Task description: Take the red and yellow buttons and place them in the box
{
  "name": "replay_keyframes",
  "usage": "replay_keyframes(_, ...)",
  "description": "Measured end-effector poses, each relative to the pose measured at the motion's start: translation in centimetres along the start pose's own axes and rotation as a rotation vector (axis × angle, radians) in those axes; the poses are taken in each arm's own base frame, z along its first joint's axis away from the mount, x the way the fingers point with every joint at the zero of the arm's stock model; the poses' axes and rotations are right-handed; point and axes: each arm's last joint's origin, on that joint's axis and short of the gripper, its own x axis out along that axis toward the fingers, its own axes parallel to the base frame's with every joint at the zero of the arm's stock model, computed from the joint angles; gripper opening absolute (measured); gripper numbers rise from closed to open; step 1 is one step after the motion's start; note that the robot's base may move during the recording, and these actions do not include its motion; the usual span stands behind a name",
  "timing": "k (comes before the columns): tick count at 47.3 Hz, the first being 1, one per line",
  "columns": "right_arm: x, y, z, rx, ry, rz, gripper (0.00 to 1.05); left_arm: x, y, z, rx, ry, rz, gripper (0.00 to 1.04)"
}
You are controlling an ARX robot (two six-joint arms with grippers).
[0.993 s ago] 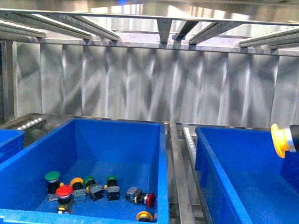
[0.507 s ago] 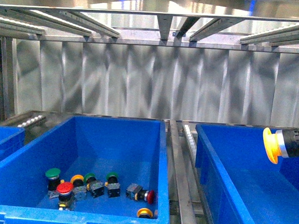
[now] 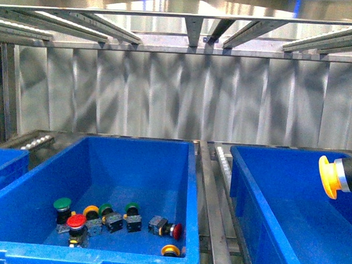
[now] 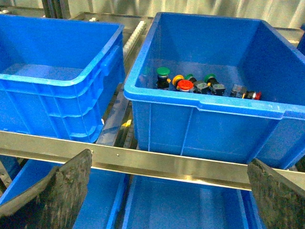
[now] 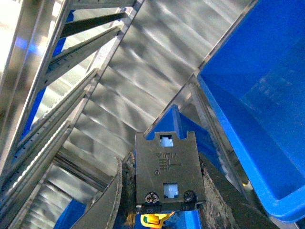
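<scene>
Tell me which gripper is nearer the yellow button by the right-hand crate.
Right. The right gripper is shut on that yellow button; the left gripper is open in front of the middle crate, well away.

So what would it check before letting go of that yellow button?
1. Yellow button gripped by right pincer: ok.
2. Button over the box, within its rim: ok.
3. Landing spot under it free: cannot tell, out of view.
4. Left pincer open and holding nothing: ok.
5. Sorting finished: not ok; a red button and others lie in the middle crate.
</scene>
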Motion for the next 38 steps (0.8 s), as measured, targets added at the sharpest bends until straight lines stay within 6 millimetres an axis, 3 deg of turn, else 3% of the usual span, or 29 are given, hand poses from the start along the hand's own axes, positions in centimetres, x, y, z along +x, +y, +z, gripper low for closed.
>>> replay_keyframes(30, -0.9, -2.0, 0.1, 0.035, 0.010, -0.055, 0.26, 0.0, 0.0, 0.0, 0.000, 0.000, 0.000, 0.97)
replay_keyframes(38, -1.2, -2.7, 1.2, 0.037, 0.000, -0.074, 0.26, 0.0, 0.0, 0.0, 0.000, 0.001, 0.000, 0.97)
